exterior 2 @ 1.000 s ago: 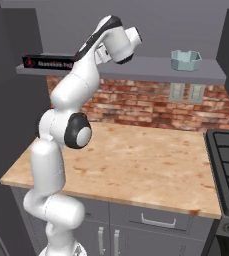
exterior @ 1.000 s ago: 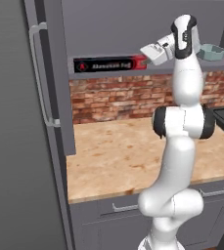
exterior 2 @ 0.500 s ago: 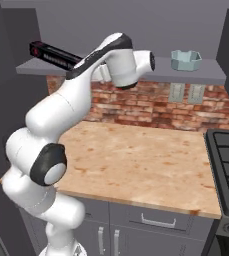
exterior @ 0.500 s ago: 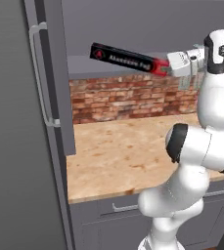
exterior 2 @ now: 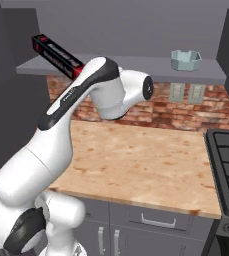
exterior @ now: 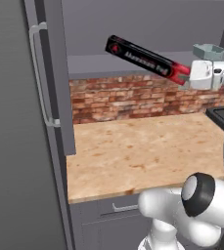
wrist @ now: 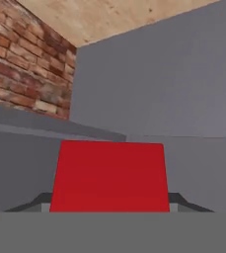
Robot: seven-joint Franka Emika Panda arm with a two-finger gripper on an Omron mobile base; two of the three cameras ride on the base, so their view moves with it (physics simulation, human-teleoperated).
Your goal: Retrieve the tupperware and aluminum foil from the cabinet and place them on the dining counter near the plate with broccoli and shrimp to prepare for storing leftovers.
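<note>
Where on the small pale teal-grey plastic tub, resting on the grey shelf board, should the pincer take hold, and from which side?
Probably one rim wall of the small pale teal-grey plastic tub, taken from the open front of the grey shelf board. The tub sits upright and open-topped with a flared rim, so one finger can go inside and one outside. The pincer is occupied, shut on the long black foil box with the red end.

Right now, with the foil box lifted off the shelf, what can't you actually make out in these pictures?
- End effector fingertips: in the hand view the aluminum foil red end covers them.
- Foil's red end: in the right base view the arm hides part of it.
- Foil lettering: too small and blurred to read in the left base view.
- Tupperware inside: its rim hides it in both base views.
- Stove: cut off by the right edge.
</note>
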